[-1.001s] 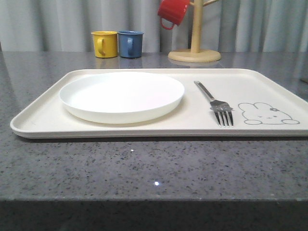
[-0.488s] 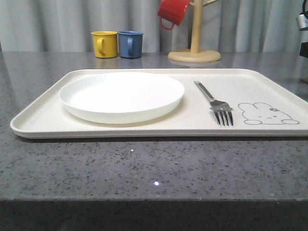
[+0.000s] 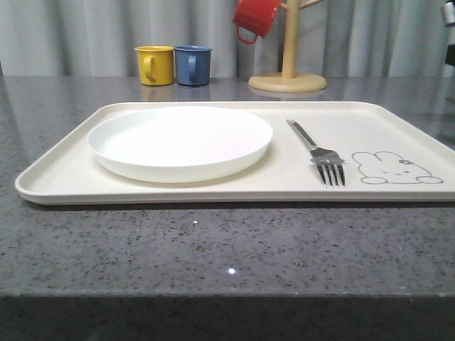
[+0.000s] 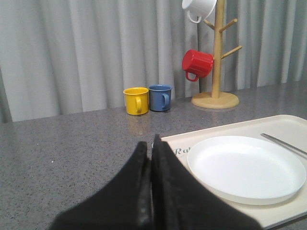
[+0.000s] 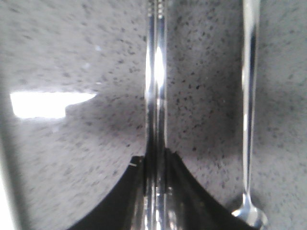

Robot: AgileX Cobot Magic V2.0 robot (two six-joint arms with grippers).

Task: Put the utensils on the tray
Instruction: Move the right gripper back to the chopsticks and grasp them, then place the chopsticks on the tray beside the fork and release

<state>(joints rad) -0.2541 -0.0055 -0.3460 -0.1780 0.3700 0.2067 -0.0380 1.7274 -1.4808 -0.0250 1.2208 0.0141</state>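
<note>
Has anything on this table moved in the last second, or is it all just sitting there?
On the tray, nothing moved: the white plate and the fork lie as before, and the mugs stayed put. The one change is at the front view's right edge, where part of the robot came into sight and has since risen. In the right wrist view the right pincer is shut on the flat chopsticks, the spoon beside it.

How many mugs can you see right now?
4: yellow mug and blue mug side by side on the counter behind the tray; red mug and white mug hanging on the wooden rack.
</note>
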